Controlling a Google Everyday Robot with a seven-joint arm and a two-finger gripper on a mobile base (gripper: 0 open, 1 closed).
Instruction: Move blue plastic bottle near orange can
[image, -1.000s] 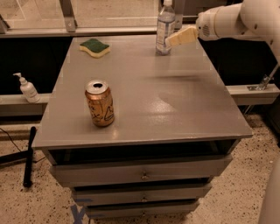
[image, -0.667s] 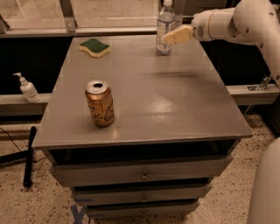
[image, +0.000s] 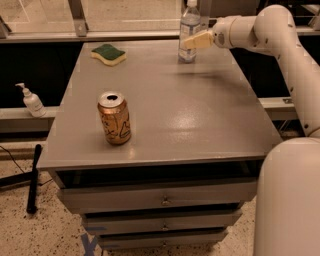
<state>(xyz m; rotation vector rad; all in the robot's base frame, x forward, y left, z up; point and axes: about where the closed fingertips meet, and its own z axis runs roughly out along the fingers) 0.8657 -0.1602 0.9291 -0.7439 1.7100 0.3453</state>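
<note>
The blue plastic bottle (image: 188, 22) stands upright at the far edge of the grey table (image: 200, 115), right of centre. It is clear, with a white cap and a pale label. The orange can (image: 114, 118) stands upright at the front left of the table, its silver top opened. My gripper (image: 192, 42) reaches in from the right at the end of the white arm (image: 260, 30). It is at the bottle's mid-height and overlaps the bottle's lower half in the camera view. The bottle and the can are far apart.
A yellow-and-green sponge (image: 108, 54) lies at the far left of the table. A small white pump bottle (image: 31, 101) stands on a ledge left of the table. Drawers (image: 162, 200) sit below the tabletop. My white arm (image: 290, 200) fills the lower right.
The gripper has moved left along the far edge and now overlaps the bottle. The bottle and the can have not moved.
</note>
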